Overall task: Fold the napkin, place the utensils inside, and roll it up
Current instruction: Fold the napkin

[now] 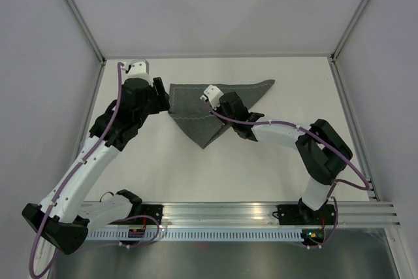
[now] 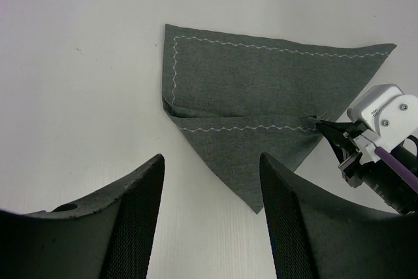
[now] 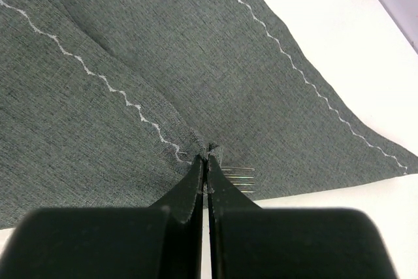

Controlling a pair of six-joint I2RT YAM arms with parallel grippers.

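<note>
The dark grey napkin (image 1: 196,106) lies folded into a triangle at the back middle of the table, with its light stitched hem showing. It also shows in the left wrist view (image 2: 261,89) and the right wrist view (image 3: 163,44). My right gripper (image 1: 221,117) is shut on a folded edge of the napkin (image 3: 206,156), on the cloth's right side. Metal fork tines (image 3: 240,178) poke out from under the cloth beside the right fingers. The rest of the utensils is hidden. My left gripper (image 1: 163,96) is open and empty (image 2: 212,164), just off the napkin's left edge.
The white table (image 1: 261,168) is boxed by pale walls at the left, back and right. A metal rail (image 1: 261,212) with both arm bases runs along the near edge. The right arm (image 1: 307,145) reaches in from the right.
</note>
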